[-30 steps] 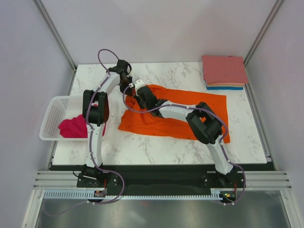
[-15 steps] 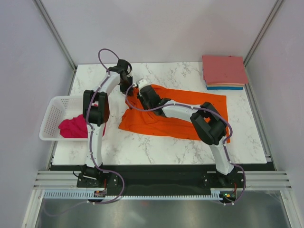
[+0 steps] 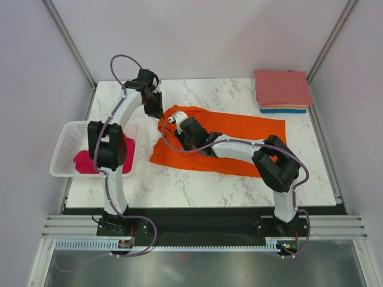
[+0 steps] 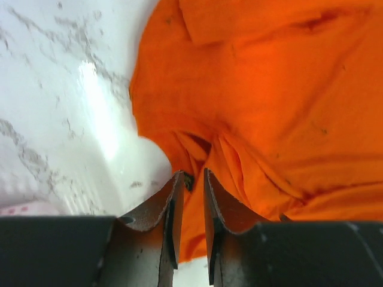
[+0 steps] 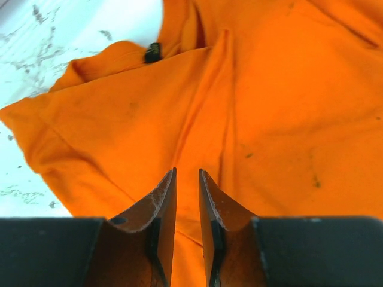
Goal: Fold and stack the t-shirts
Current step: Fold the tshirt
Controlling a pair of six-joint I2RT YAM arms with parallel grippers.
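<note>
Orange shirt: my left claw shifted left, narrow, grip unclear; my right claw slightly parted. One pink shirt, one stack.

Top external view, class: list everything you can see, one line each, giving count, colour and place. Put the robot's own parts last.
orange t-shirt: one, bright orange, spread out mid-table
magenta t-shirt: one, magenta-pink, crumpled in the basket
folded t-shirts: one stack, salmon-pink on top with peach and blue edges beneath, far right corner
basket: one, white, overhanging the table's left edge
table: one, white marble
left gripper: one, black, jaws slightly apart at the orange t-shirt's far left edge
right gripper: one, black, jaws slightly apart over the orange t-shirt
</note>
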